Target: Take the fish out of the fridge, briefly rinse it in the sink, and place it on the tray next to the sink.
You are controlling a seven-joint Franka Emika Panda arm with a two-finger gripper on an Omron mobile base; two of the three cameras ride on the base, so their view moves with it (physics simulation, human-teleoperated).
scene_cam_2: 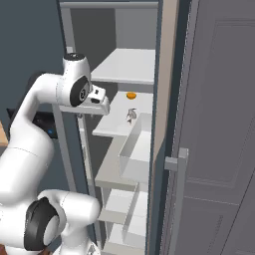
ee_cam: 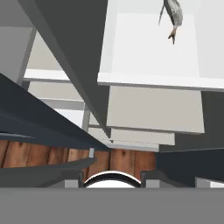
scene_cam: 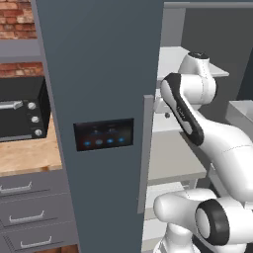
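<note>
the fridge (scene_cam: 99, 74) stands open in front of the robot, its slate-blue door (scene_cam: 101, 59) swung out across the left base view with the dark touch panel (scene_cam: 104, 134) glowing blue and the long grey handle (scene_cam: 145, 153) running down its edge. past that door, the white arm reaches up and in toward the pale grey shelves (scene_cam_2: 127, 64).

from the right base view the wrist hangs just outside the fridge opening, level with the middle shelf (scene_cam_2: 119, 124). on that shelf lies the fish (scene_cam_2: 131, 115), small and grey, well inside the compartment, with a small orange thing (scene_cam_2: 131, 95) further back on the same shelf. a clear bin (scene_cam_2: 135, 152) sits on the inside of the open right-hand door, and lower shelves step down beneath it.

the hand view looks down along the shelf fronts: the fish (ee_cam: 172, 15) shows at the top edge, tail fin pointing down, resting on the white shelf surface (ee_cam: 153, 48), apart from the gripper. wood floor (ee_cam: 52, 155) shows far below. the finger tips are not clear enough here to judge, so i cannot tell how far apart they stand, and nothing is seen between them.

off to the left, a black toaster oven (scene_cam: 22, 111) sits on the wooden worktop (scene_cam: 29, 155) over grey drawers (scene_cam: 29, 212), brick wall (scene_cam: 17, 20) behind.
</note>
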